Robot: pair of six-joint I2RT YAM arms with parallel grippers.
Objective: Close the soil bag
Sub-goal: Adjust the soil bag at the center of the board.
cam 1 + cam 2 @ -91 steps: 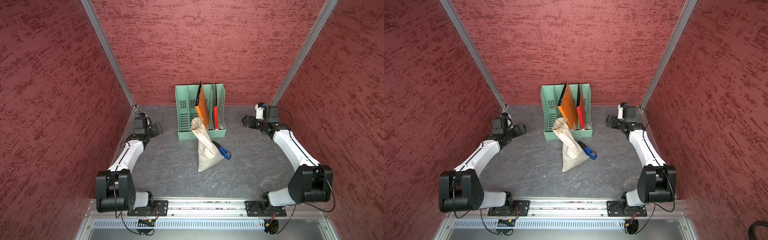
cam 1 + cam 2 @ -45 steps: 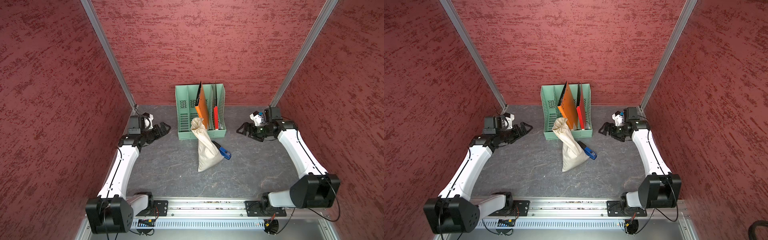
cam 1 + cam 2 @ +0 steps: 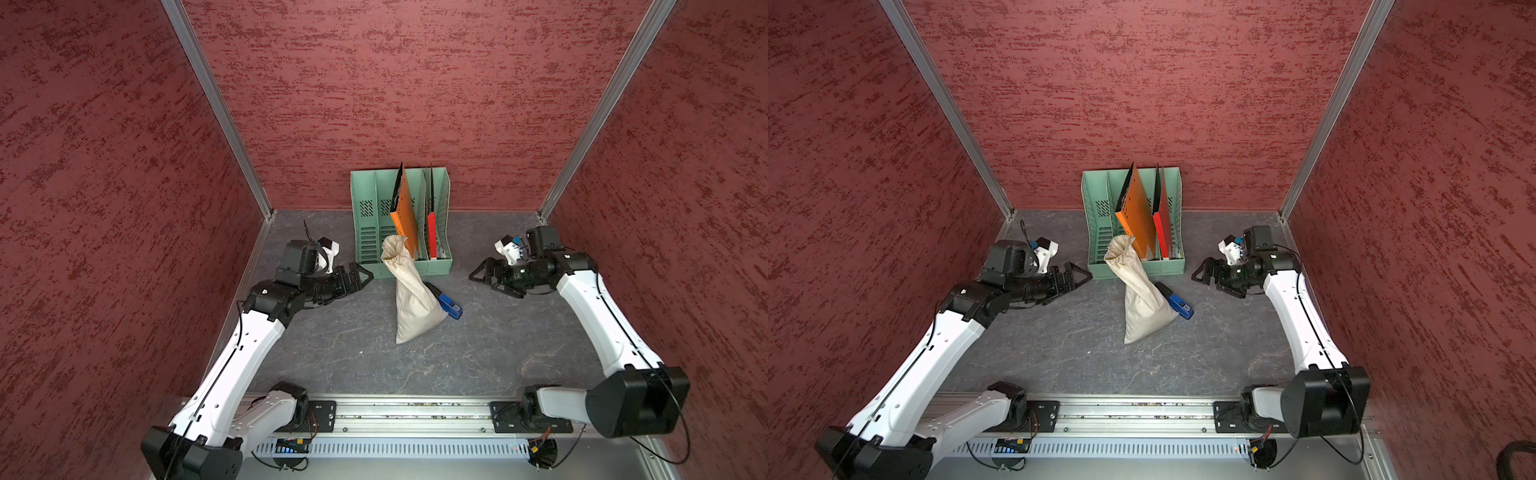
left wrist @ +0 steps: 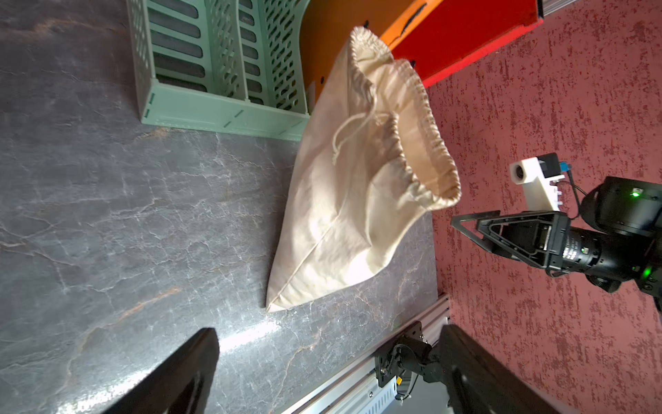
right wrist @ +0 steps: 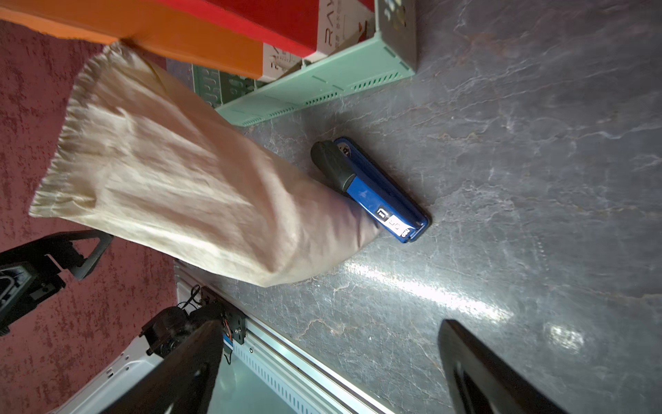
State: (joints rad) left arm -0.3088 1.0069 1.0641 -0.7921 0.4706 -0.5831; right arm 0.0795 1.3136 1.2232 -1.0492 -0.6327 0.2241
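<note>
"Cream cloth, lumpy, gathered at the neck: that soil bag (image 3: 411,299) stood propped against the front of the slotted green plastic file rack (image 3: 365,232). Its mouth (image 4: 408,114) gaped up by the rack's orange folder (image 3: 405,216), and its base sat farther out on the grey stone-look table (image 3: 332,353)."

"And the arms?"

"Both empty. The left gripper (image 3: 353,282) hung just off the rack's front corner, jaws spread wide. The right gripper (image 3: 490,282) sat off the opposite corner, a little farther out, equally wide, holding nothing."

"So how would you have closed it?"

"I'd have gone for the thin white drawstring (image 4: 353,123) dangling below the hem on the left arm's side. Pinch the cord itself, not the cloth. I'd judge the other jaws should pin the neck under the gathered channel. Then draw the cord away from the rack, steadily, so the sack didn't topple."

"Anything in the way?"

"A blue-and-black stapler (image 3: 446,303) lay in front of the rack, tucked against the bag's belly. I'd have kept the right arm above it."
</note>
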